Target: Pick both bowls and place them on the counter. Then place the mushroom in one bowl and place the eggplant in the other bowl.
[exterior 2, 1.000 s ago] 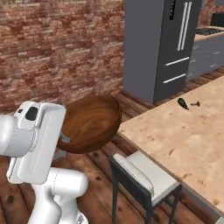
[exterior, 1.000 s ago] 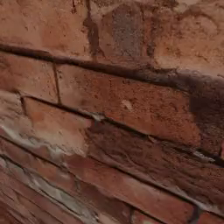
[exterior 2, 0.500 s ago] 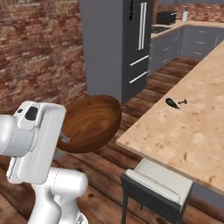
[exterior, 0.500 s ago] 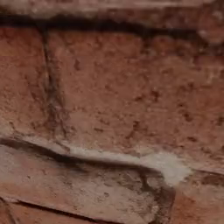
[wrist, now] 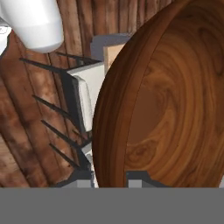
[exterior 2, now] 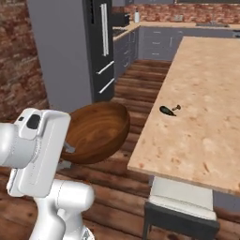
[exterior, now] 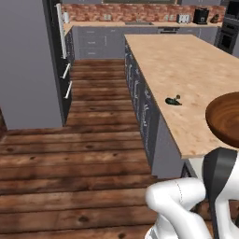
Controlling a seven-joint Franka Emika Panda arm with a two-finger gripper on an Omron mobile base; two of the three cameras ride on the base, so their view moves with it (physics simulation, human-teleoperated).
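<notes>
The glossy reddish-brown wooden bowl (exterior 2: 96, 131) is held at its rim by the gripper (wrist: 111, 180), whose jaws are closed on the bowl's edge at the bottom of the hand view. In this view the bowl (wrist: 162, 96) is seen tilted on its side, with its hollow turned toward 3 o'clock. Behind it, toward 9 o'clock, a stool with a white seat (wrist: 84, 98) and a dark frame is seen over the brown floor planks.

In the right base view the bowl is carried in the air above the wooden floor (exterior 2: 136, 91), beside the near corner of the counter (exterior 2: 206, 112), which lies toward 3 o'clock from it; the bowl is not resting on the counter. The white stool (exterior 2: 180, 201) stands under the counter edge at about 5 o'clock.

On the counter, the eggplant (exterior 2: 167, 111) is seen as a small blackish lump with a thin stalk, and a tiny brown nub, the mushroom (exterior 2: 177, 107), lies just beside it at 2 o'clock. In the left base view the eggplant (exterior: 173, 101) lies near the counter edge, and part of the bowl (exterior: 225, 119) is seen at 3 o'clock. A tall grey refrigerator (exterior: 28, 60) stands at 10 o'clock.
</notes>
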